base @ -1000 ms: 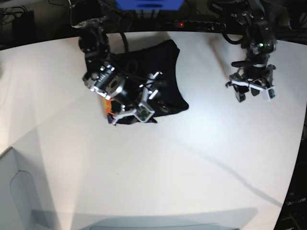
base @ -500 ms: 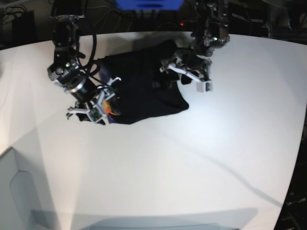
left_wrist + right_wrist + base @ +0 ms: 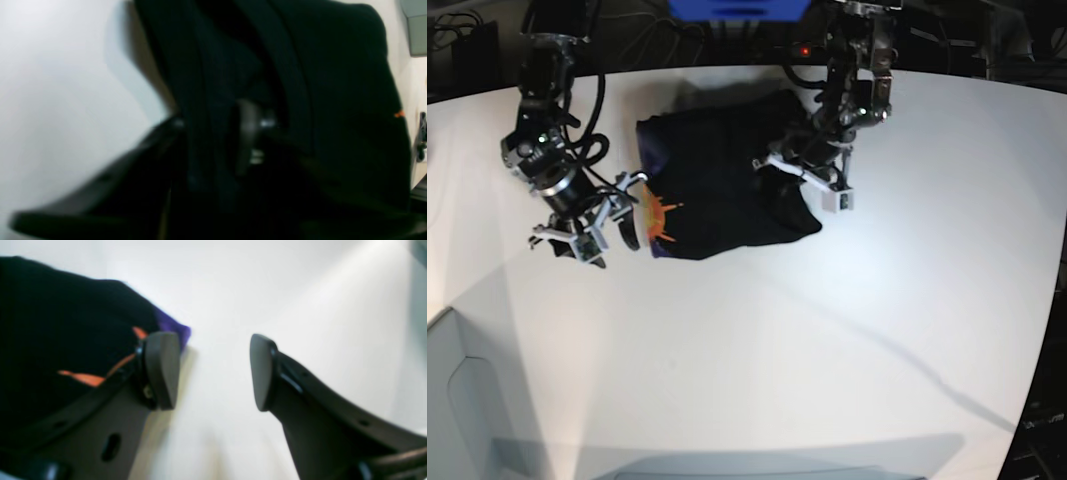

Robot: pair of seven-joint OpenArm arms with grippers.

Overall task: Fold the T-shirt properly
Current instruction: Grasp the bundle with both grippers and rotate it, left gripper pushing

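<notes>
The black T-shirt (image 3: 722, 175) lies bunched on the white table (image 3: 827, 330) at the back middle, with an orange print (image 3: 665, 212) at its front left edge. My right gripper (image 3: 592, 235) is open and empty, just left of that edge. In the right wrist view (image 3: 213, 371) its left finger (image 3: 160, 370) is next to the cloth (image 3: 50, 340) with its orange and purple print. My left gripper (image 3: 805, 180) is on the shirt's right side. In the left wrist view dark cloth (image 3: 300, 83) fills most of the picture.
A grey bin (image 3: 457, 400) stands at the front left corner. A blue object (image 3: 737, 8) and cables lie behind the table's back edge. The table's curved right edge (image 3: 1047, 330) drops off to a dark floor.
My right gripper has moved left off the shirt to its left edge, uncovering the orange print. My left arm has swung in from the right onto the shirt's right side.
</notes>
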